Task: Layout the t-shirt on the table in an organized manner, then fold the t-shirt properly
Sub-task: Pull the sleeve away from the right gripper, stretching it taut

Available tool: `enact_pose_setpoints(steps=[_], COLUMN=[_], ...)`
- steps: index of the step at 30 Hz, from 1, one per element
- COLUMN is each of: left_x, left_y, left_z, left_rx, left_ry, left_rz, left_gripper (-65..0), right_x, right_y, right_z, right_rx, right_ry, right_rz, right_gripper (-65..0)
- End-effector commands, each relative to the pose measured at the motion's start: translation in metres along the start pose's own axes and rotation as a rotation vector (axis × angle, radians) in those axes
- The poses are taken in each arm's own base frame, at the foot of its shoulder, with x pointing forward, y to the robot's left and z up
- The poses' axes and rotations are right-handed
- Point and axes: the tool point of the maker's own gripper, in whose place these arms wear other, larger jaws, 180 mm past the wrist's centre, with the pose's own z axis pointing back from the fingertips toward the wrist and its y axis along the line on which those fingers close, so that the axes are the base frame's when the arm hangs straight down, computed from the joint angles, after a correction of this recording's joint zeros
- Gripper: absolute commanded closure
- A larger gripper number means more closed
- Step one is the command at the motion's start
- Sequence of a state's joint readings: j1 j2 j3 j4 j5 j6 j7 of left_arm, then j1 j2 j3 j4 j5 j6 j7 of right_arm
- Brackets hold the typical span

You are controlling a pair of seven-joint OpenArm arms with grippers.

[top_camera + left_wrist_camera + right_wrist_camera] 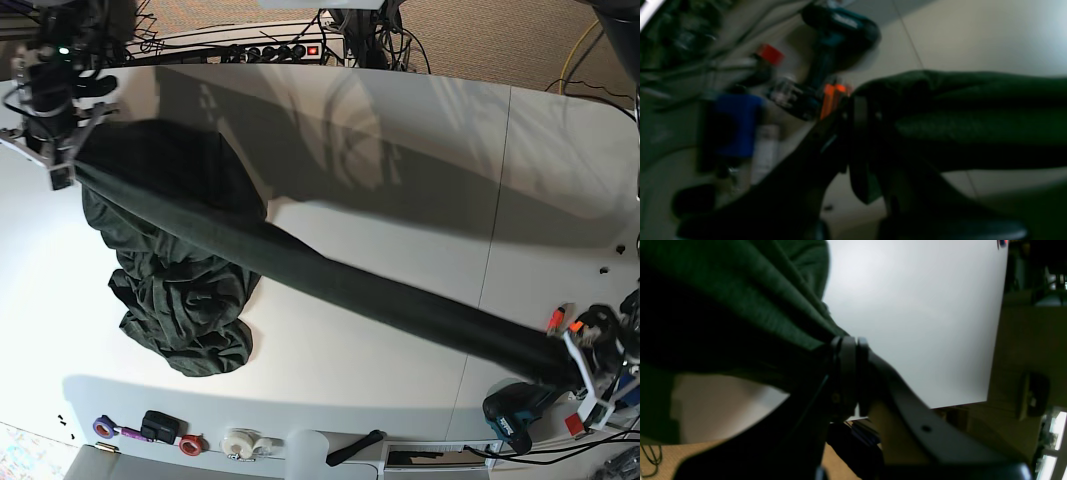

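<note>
I have both grippers, left gripper (580,372) and right gripper (72,152), pinching the t-shirt (300,262), stretched between opposite corners of the table (400,150)

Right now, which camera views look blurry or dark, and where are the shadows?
Left wrist view: dim and motion-blurred, the t-shirt nearly black. Right wrist view: sharper, the table evenly lit. Base view: sharp, broad shadows across the tabletop's far half.
</note>
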State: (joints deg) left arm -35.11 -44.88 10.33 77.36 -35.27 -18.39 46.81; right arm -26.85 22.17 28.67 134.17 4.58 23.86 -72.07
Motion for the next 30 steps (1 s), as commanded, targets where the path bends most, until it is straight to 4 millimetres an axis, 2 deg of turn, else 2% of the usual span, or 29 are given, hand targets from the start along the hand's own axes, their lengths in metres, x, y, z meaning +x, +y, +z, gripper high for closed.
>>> enact_pose_setpoints(steps=[1, 5, 11, 16, 20, 22, 25, 30], left_x=[0.017, -0.003, -0.044, -0.072, -0.087, -0.088, -0.077, -0.050], left_y=[0.017, 0.015, -0.009, -0.025, -0.036, -0.041, -0.044, -0.046], left_z=[0.013, 0.016, 0.015, 0.013, 0.010, 0.008, 0.003, -0.008], left_rx=[0.028, -0.007, -0.113, -0.162, -0.184, -0.194, -0.189, -0.149], left_ry=[-0.062, -0.052, 0.072, 0.130, 0.156, 0.152, 0.092, -0.009], left_rz=[0.015, 0.074, 0.056, 0.062, 0.074, 0.080, 0.107, 0.133], left_gripper=[0.0, 0.0, 0.0, 0.0, 0.0, 0.0, 0.0, 0.0], right_x=[0.002, -0.003, -0.009, -0.004, 0.003, 0.001, 0.006, 0.020], right_y=[-0.015, -0.029, -0.038, -0.019, -0.007, -0.003, -0.001, -0.023], right_z=[0.004, 0.009, 0.015, 0.015, 0.016, 0.007, -0.011, -0.047], right_rx=[-0.039, -0.027, -0.010, 0.083, 0.140, 0.166, 0.198, 0.189], right_ry=[-0.013, -0.024, -0.025, -0.058, -0.096, -0.098, -0.161, -0.198], right_rz=[0.007, -0.028, -0.065, -0.063, -0.078, -0.099, -0.164, -0.290], right_gripper=[0.0, 0.0, 0.0, 0.0, 0.0, 0.0, 0.0, 0.0])
